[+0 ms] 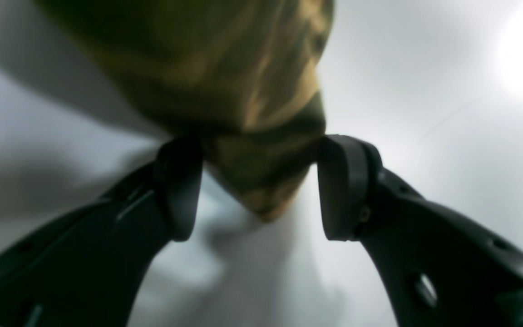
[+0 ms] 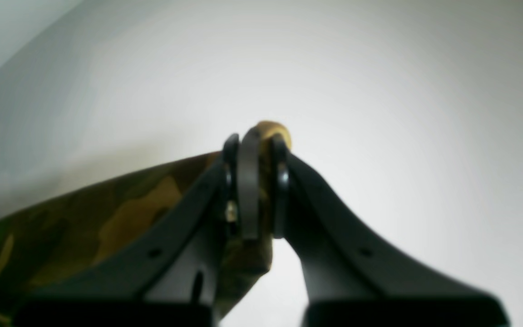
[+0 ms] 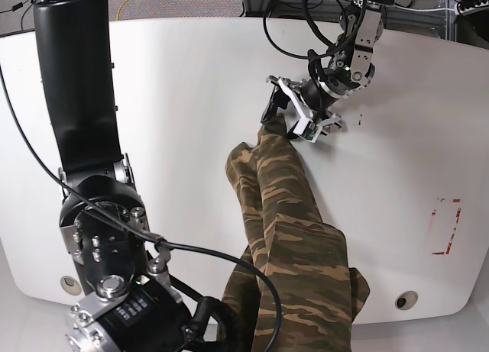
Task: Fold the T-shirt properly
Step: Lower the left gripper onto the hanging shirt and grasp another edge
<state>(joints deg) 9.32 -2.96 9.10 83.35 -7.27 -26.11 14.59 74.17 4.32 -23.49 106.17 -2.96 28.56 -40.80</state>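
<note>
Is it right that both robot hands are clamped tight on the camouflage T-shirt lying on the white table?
Not quite. Only the right hand is clamped shut on the T-shirt, as the right wrist view shows. The left hand has its jaws standing apart with a corner of the cloth between them, not pinched, as the left wrist view shows. The white table is right.

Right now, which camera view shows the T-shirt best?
The base view: the T-shirt stretches as a long bunched strip across the white table. The left wrist view shows only a blurred corner between the left hand's pads. The right wrist view shows an edge pinched in the right hand.
</note>
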